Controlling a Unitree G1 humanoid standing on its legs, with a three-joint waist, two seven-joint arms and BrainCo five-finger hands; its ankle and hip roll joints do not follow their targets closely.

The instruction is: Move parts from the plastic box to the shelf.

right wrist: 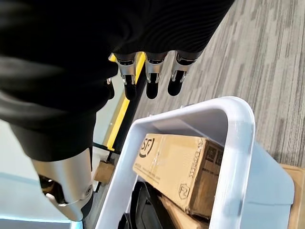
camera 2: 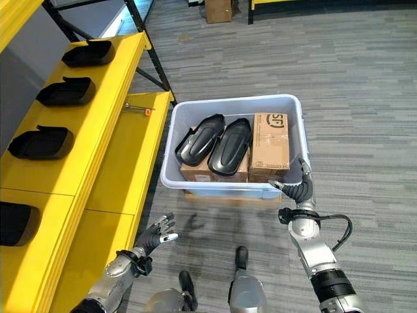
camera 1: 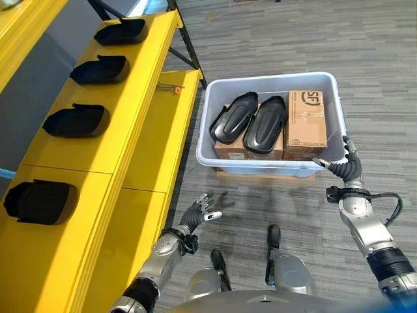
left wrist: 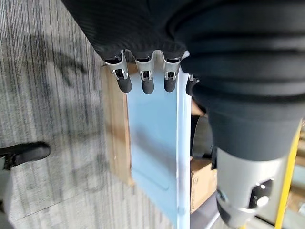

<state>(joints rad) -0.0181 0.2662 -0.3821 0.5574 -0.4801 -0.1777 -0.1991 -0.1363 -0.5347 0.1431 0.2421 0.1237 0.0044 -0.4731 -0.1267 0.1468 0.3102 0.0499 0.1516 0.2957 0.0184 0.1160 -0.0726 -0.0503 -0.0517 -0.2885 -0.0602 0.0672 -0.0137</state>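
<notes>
A pale blue plastic box [camera 1: 207, 140] stands on a carton on the grey floor and holds two black moulded parts [camera 1: 234, 117] [camera 1: 266, 124] lying on cardboard cartons [camera 1: 306, 124]. Several more black parts [camera 1: 77, 120] rest in a row on the yellow shelf [camera 1: 127, 104] at the left. My left hand [camera 1: 199, 213] hovers open above the floor, short of the box's near left corner. My right hand [camera 1: 346, 167] is open at the box's near right corner, fingers straight, holding nothing. In the right wrist view its fingers [right wrist: 151, 76] point over the box rim [right wrist: 238, 143].
The box sits on a cardboard carton [camera 1: 260, 176]. A small tool with an orange tip [camera 1: 171, 88] lies on the lower yellow shelf level. Black shelf legs [camera 1: 189, 49] slant behind the box. Open grey floor lies to the right of the box.
</notes>
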